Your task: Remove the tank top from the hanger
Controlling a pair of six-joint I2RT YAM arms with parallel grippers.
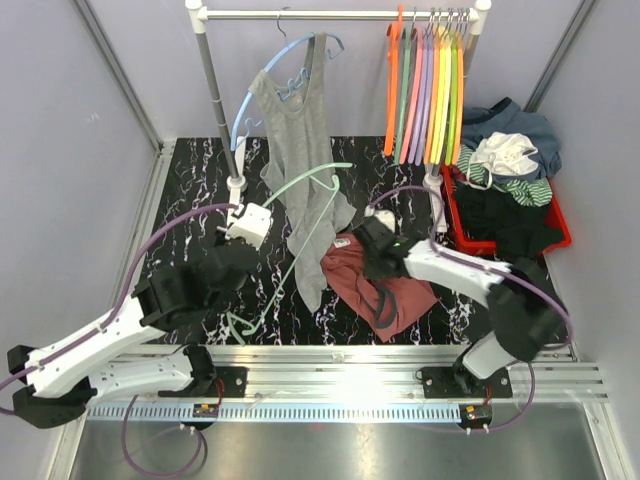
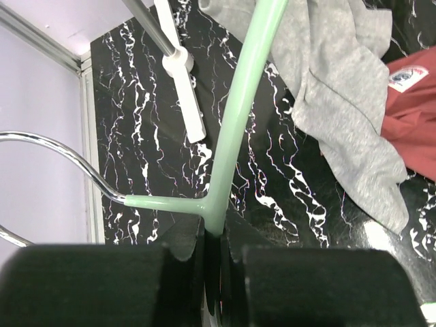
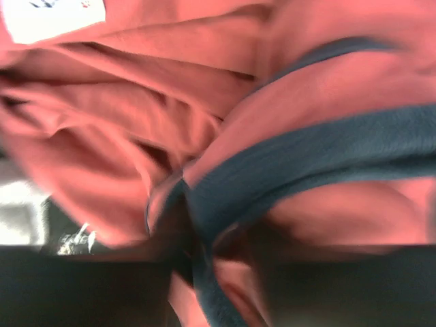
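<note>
My left gripper (image 1: 237, 287) is shut on the base of the neck of a mint green hanger (image 1: 305, 178), just below its metal hook; the wrist view shows the same grip (image 2: 214, 238) on the hanger (image 2: 238, 116). The hanger slants up across the table, touching a grey tank top (image 1: 300, 150) that hangs from a blue hanger (image 1: 262, 85) on the rail. A red tank top (image 1: 365, 275) with dark trim lies crumpled on the table. My right gripper (image 1: 377, 262) is down on it, its jaws (image 3: 204, 259) partly open around the dark trim (image 3: 306, 157).
A rail (image 1: 340, 14) on two posts spans the back, with several coloured hangers (image 1: 425, 90) at its right end. A red bin (image 1: 560, 235) of clothes stands at the right. The left post's white foot (image 2: 180, 68) is close to the green hanger.
</note>
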